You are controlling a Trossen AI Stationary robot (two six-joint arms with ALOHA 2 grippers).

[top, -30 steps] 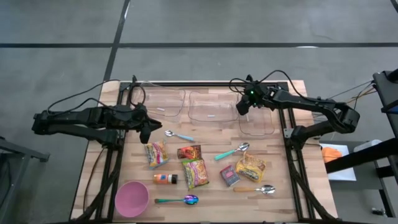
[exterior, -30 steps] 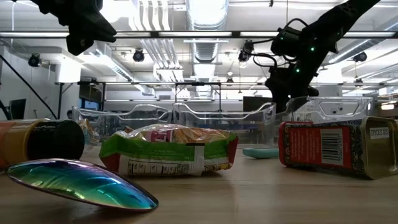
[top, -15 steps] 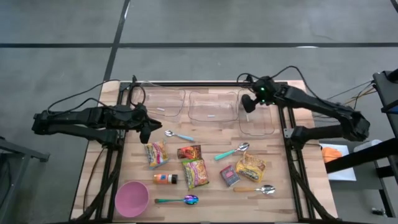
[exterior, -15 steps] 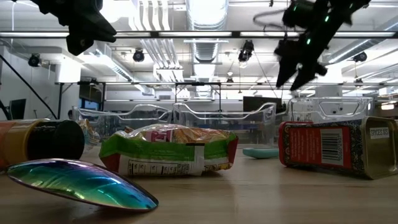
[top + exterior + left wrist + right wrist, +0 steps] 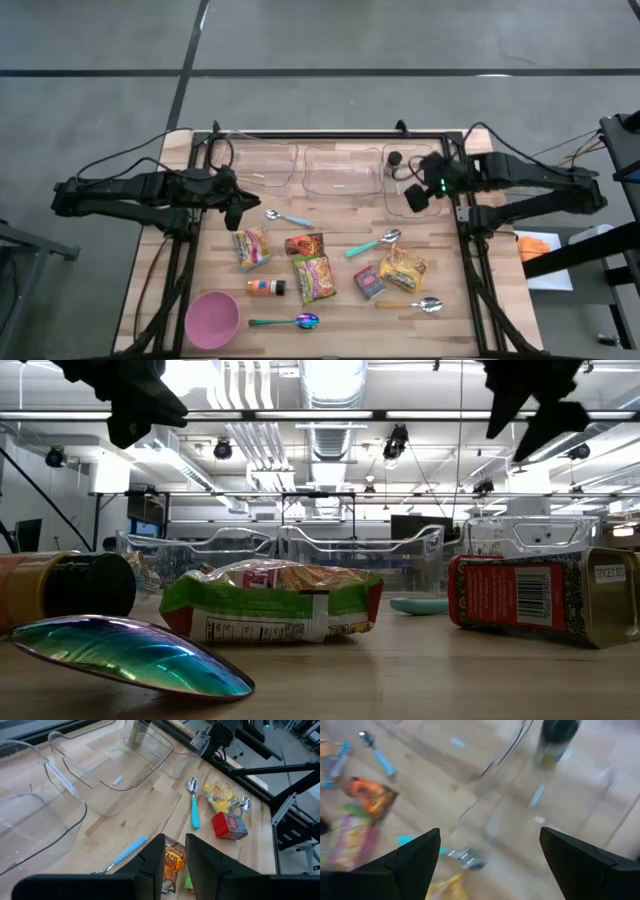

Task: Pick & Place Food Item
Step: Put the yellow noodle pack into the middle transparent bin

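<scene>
Spice bottle (image 5: 395, 158), dark-capped, stands upright in the far part of the right-hand clear bin (image 5: 432, 208), one of three clear bins along the back of the table (image 5: 450, 330). My right gripper (image 5: 417, 197) hangs above the near part of that same bin, well apart from the bottle, fingers spread wide with nothing between them. My left gripper (image 5: 238, 214) waits over the left side of the table, just in front of the left bin (image 5: 262, 166); its fingers (image 5: 151, 862) stand only slightly apart and hold nothing. Below it lie a blue-handled spoon (image 5: 287, 217) and a yellow snack packet (image 5: 252, 247). More packets, an orange bottle (image 5: 266, 287), a red tin (image 5: 368, 282), other spoons and a pink bowl (image 5: 211, 318) lie on the near half of the table.
</scene>
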